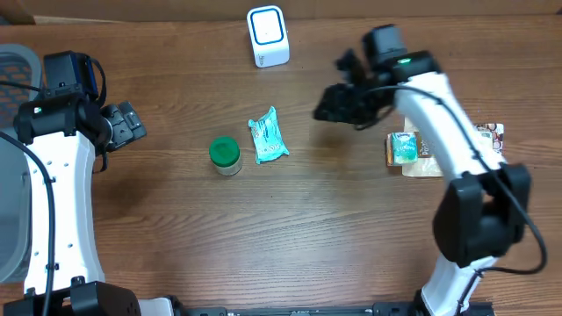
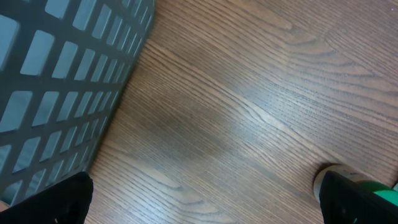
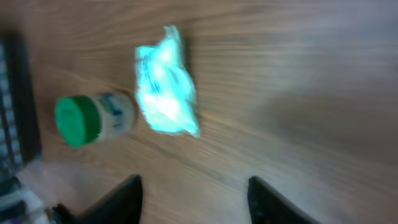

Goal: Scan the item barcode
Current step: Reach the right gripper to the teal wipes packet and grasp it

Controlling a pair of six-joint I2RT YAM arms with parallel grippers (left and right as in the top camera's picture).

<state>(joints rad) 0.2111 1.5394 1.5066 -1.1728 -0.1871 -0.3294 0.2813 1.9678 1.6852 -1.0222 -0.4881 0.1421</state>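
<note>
Teal pkt point(image 1: 268, 137), print too blurred

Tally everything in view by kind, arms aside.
White scanner: 1
Green-lidded jar: 1
Teal pouch: 1
Grey basket: 1
Packaged items beside the right arm: at least 2, partly hidden
Total: at least 6

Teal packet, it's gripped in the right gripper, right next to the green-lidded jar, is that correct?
Not gripped. The teal packet lies on the table, right next to the green-lidded jar. The right gripper is half open and empty, away from the packet. The right wrist view shows this.
</note>
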